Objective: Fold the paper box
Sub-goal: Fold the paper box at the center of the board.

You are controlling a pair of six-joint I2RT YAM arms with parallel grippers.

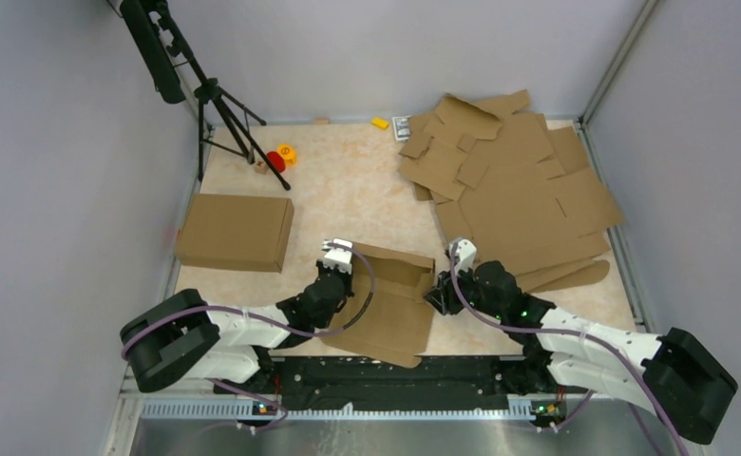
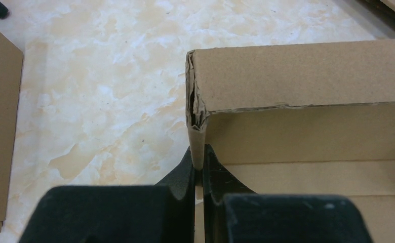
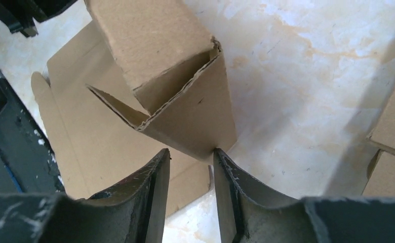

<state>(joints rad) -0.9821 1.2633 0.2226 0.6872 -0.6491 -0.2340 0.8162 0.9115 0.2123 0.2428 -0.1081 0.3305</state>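
Walls going up: left gripper [image 2: 199, 163] pinches a side wall of the paper box [image 2: 297, 76]; right gripper [image 3: 190, 161], narrowly parted, should tuck the end flap.

Left arm [image 1: 253, 323]: we saw it stretched forward and inward, held low.
Left gripper [image 2: 198, 158]: we found it pinched tight on a wall of the paper box [image 2: 297, 76].
Right arm [image 1: 576, 328]: we saw it angled inward, mirroring the left.
Right gripper [image 3: 191, 152]: we noted its jaws partly apart, clamping nothing.
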